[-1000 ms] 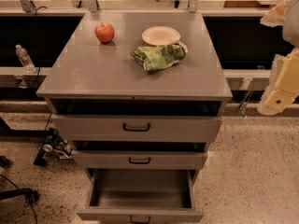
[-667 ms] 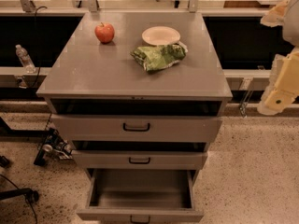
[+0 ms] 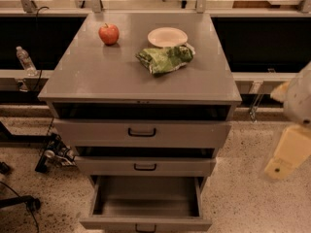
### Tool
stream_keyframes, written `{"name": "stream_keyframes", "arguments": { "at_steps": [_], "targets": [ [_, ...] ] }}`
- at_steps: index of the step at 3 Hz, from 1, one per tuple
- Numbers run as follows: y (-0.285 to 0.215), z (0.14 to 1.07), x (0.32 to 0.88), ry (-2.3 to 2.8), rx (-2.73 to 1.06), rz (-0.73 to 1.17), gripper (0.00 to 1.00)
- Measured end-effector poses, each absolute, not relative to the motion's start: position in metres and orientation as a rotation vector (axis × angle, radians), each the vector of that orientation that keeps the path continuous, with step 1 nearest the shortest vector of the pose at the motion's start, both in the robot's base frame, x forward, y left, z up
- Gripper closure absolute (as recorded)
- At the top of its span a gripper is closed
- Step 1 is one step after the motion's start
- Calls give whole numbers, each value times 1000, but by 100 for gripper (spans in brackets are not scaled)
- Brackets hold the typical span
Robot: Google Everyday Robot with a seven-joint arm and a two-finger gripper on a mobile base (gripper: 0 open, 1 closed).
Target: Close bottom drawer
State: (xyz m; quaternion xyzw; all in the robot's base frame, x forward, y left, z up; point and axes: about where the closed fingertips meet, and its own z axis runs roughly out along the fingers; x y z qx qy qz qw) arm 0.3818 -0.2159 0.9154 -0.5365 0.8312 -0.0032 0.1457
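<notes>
The grey metal cabinet (image 3: 141, 81) has three drawers. The bottom drawer (image 3: 146, 203) is pulled far out and looks empty inside; its front edge with a small black handle (image 3: 146, 228) sits at the bottom of the view. The middle drawer (image 3: 145, 167) and top drawer (image 3: 142, 132) stick out a little. My gripper (image 3: 287, 154) shows as a cream-coloured piece at the right edge, beside the cabinet at about middle-drawer height and apart from it.
On the cabinet top lie a red apple (image 3: 109, 33), a white plate (image 3: 167, 37) and a green chip bag (image 3: 164, 58). A water bottle (image 3: 25, 59) stands on a ledge at the left. Cables and a wheeled base (image 3: 53, 154) lie on the speckled floor at the left.
My arm and gripper have dropped lower along the cabinet's right side. The drawers and the things on top have not moved.
</notes>
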Motion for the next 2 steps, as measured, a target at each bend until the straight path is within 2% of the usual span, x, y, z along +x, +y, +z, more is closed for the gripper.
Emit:
{"name": "stream_keyframes", "arguments": {
  "at_steps": [1,2],
  "targets": [
    [-218,836,349,2577,-1495,133,0],
    [-219,811,334,2636,-1498,174,0]
  ]
}}
